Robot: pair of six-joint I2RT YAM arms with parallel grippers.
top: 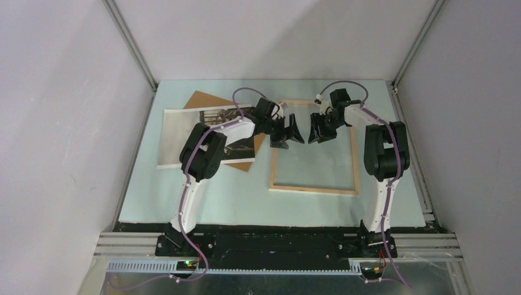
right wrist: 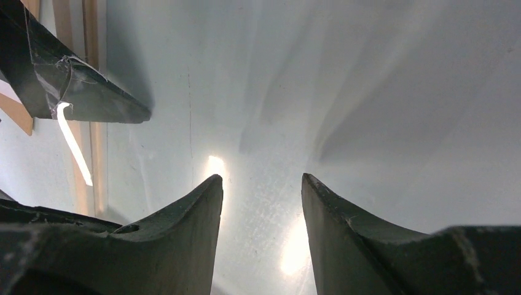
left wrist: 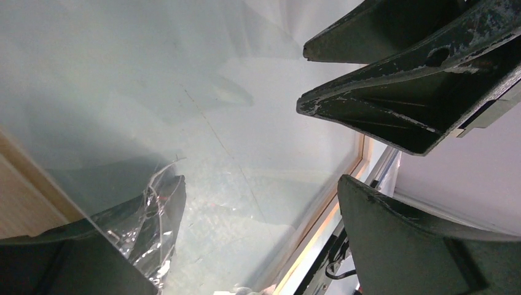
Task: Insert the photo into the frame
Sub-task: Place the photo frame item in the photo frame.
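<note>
I read left hand [top: 290, 136] wide open, empty | right hand [top: 321, 132] part open, empty | both above middle of frame | photo [top: 175, 138] at frame's 9 o'clock, lying over brown board [top: 203, 101]

Pale-wood frame [top: 314, 189], grey-brown photo [top: 176, 135], brown board [top: 206, 101]

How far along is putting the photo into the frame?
Done: the backing board lies outside the frame, which sits flat with its pane bare. In hand: nothing; the left gripper and right gripper hover open over the pane's middle. Left: the photo lies on the board, left of the frame, and has yet to be picked up and laid inside.
</note>
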